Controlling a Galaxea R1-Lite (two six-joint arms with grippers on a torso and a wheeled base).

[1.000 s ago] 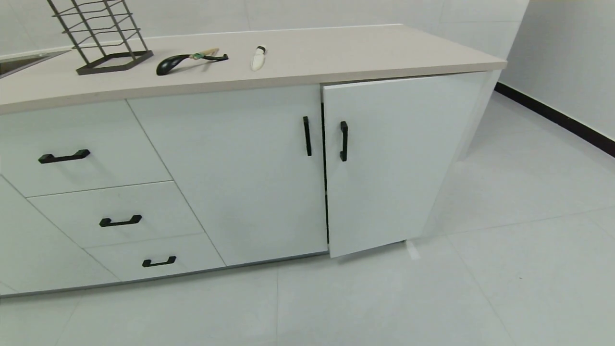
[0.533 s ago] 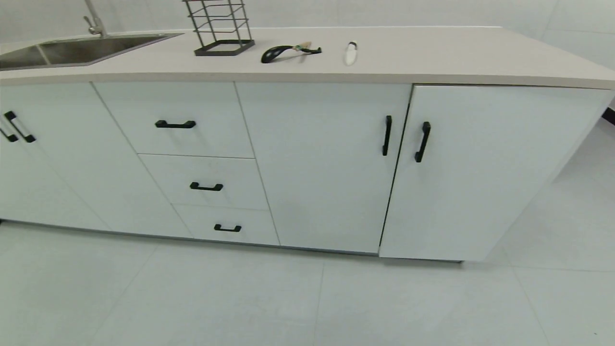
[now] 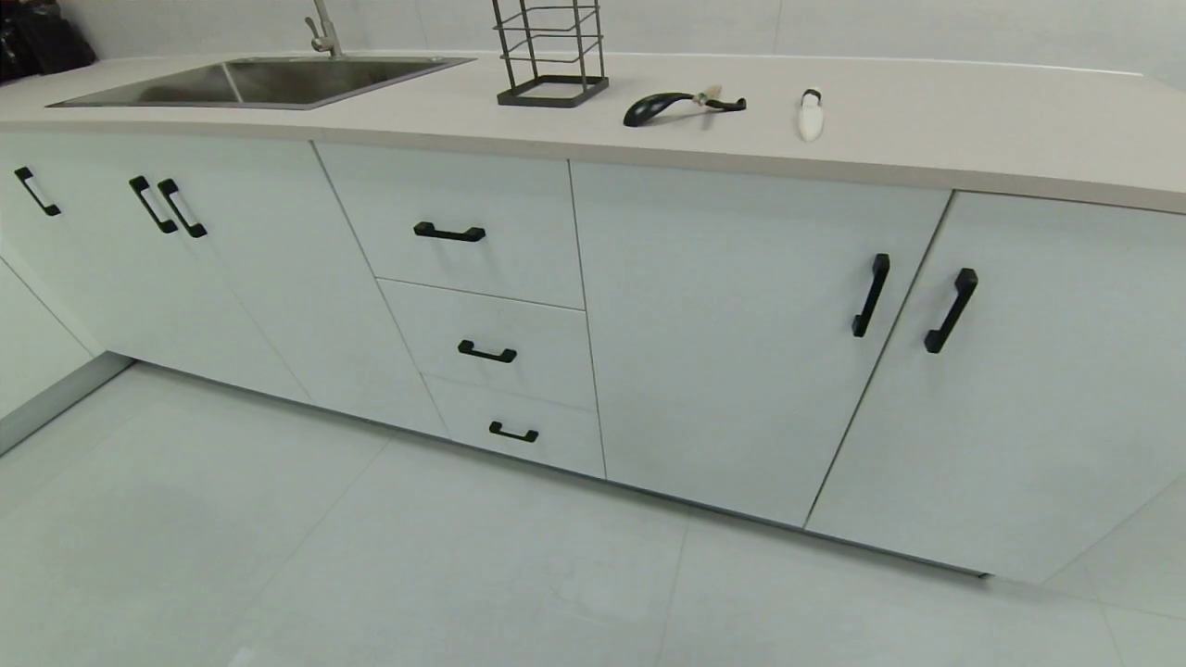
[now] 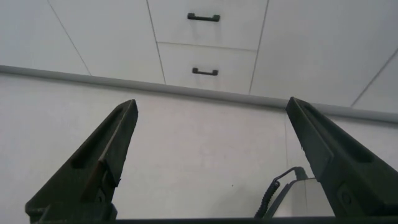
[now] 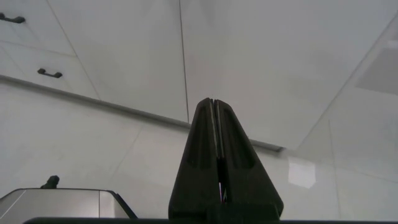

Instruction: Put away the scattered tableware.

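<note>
On the beige countertop (image 3: 936, 125) in the head view lie a black spoon (image 3: 660, 107) with a pale wooden piece at its handle and, to its right, a small white utensil (image 3: 810, 119) with a black end. A black wire rack (image 3: 550, 54) stands just left of the spoon. My left gripper (image 4: 211, 104) hangs low over the floor in front of the lower drawers, open and holding nothing. My right gripper (image 5: 213, 102) is shut and empty, pointing at the foot of the cabinet doors.
A steel sink (image 3: 269, 81) with a tap sits at the counter's left end. Below the counter are three drawers (image 3: 482, 324) with black handles, flanked by closed cabinet doors (image 3: 741, 333). Open tiled floor (image 3: 371, 574) lies in front.
The head camera has swung left: the counter items and cabinets slid rightward in the picture and the sink came into view. The tableware itself has not moved.
</note>
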